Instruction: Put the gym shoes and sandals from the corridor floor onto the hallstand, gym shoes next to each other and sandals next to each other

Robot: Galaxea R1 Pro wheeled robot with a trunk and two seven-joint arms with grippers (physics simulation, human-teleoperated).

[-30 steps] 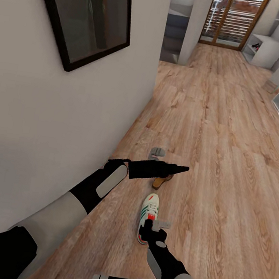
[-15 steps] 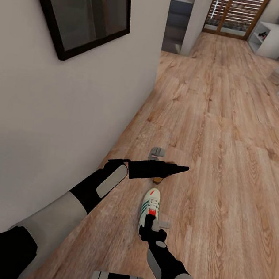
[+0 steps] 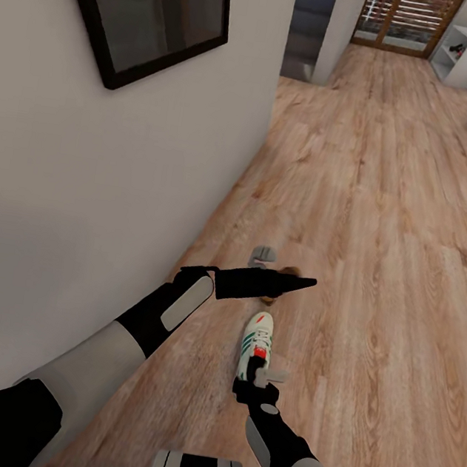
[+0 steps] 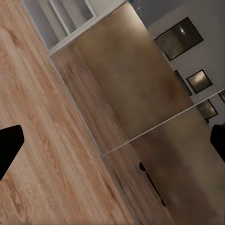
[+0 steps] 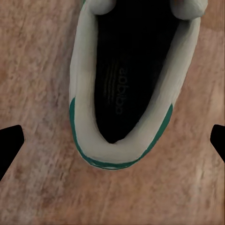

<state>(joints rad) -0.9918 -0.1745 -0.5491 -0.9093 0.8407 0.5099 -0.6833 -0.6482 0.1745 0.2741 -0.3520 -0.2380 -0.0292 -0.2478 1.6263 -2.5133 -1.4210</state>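
One gym shoe lies on the corridor floor in the head view, just ahead of the right gripper; compared with a second ago it sits no nearer the fingers, so the approach is not closing. One sandal shows partly behind the left gripper, whose jaws are open. Right wrist view: one gym shoe centred between widely parted, empty fingertips.

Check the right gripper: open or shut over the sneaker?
Open. In the right wrist view the fingertips sit far apart at the picture's edges, with the gym shoe on the corridor floor between them, not gripped.
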